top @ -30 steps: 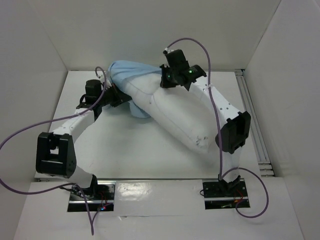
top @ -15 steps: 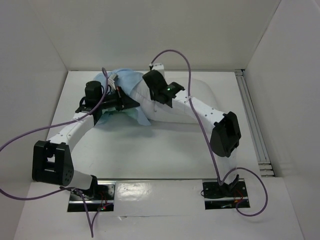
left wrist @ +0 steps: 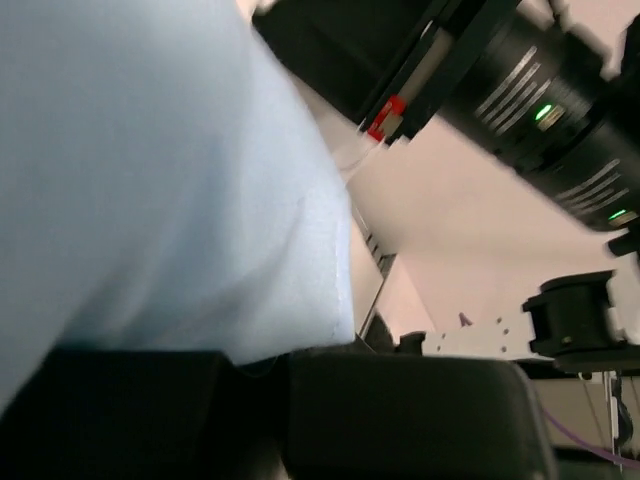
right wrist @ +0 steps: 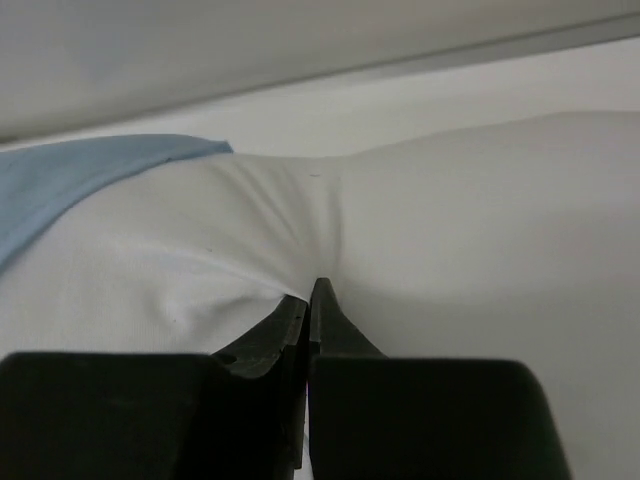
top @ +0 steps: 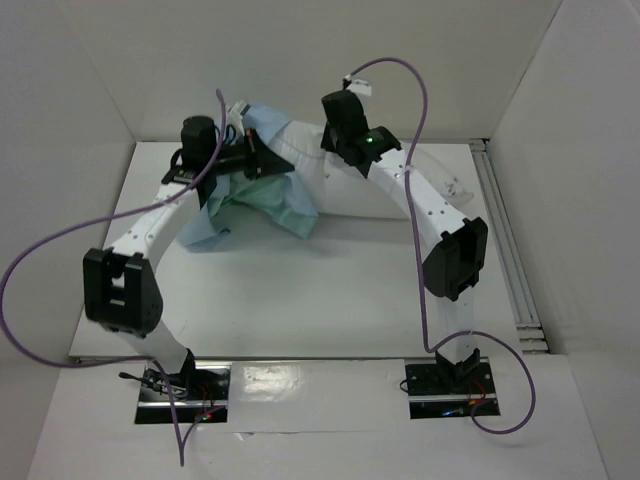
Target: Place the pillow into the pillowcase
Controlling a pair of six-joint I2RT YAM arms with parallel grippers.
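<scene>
The white pillow point(top: 308, 170) lies along the back of the table, its left end raised between my grippers. The pillowcase point(top: 265, 200) hangs over that end, pale blue on top and sea-green below, drooping to the table. My left gripper point(top: 262, 160) is shut on the pillowcase; in the left wrist view the pale blue cloth point(left wrist: 170, 180) runs down between the dark fingers point(left wrist: 400, 410). My right gripper point(right wrist: 308, 295) is shut on a pinched fold of the pillow point(right wrist: 480, 220), with the pillowcase edge point(right wrist: 80, 175) to its left. From above, the right gripper point(top: 328, 148) sits on the pillow's left part.
White enclosure walls stand close at the back and on both sides. A metal rail point(top: 505, 240) runs along the table's right edge. Purple cables loop above both arms. The right arm's wrist point(left wrist: 540, 100) fills the upper right of the left wrist view, close to the left gripper.
Both grippers have risen and moved toward the back wall. The pillow has swung from a diagonal to lie along the back. The pillowcase now hangs lower, showing its sea-green face.
</scene>
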